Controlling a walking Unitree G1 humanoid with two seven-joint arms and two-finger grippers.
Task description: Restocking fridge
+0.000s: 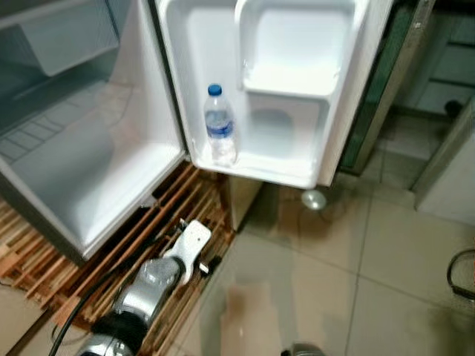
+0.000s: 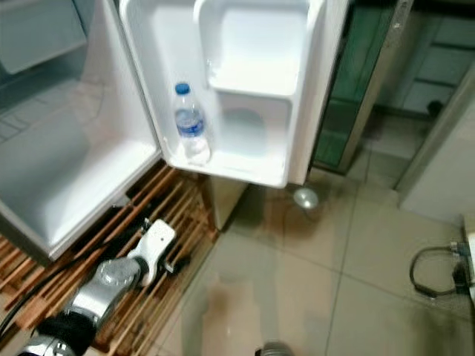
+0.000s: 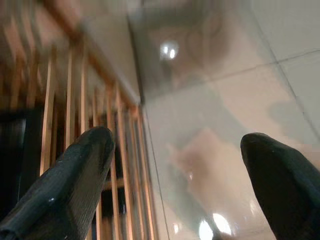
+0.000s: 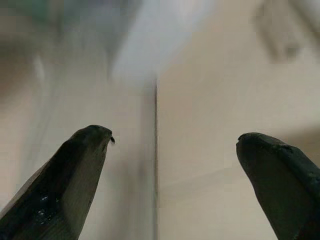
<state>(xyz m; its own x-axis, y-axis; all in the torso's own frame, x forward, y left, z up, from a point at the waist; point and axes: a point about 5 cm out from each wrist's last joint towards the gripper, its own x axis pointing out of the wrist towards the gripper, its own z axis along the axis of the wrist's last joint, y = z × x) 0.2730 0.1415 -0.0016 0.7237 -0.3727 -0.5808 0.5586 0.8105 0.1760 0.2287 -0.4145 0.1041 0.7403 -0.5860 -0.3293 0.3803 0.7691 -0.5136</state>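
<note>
Hanging low over the slatted wooden rack (image 1: 159,222), the left claw (image 3: 175,165) is spread and empty, likely idle between loads; the right claw (image 4: 170,170), also spread, faces bare floor (image 1: 334,282). Farther off, the fridge door (image 1: 282,89) stands open for stocking, a clear, blue-capped bottle (image 1: 220,124) upright on its bottom shelf.

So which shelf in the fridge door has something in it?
The bottom door shelf. A water bottle with a blue cap stands upright at its left end. The upper door compartment holds nothing.
</note>
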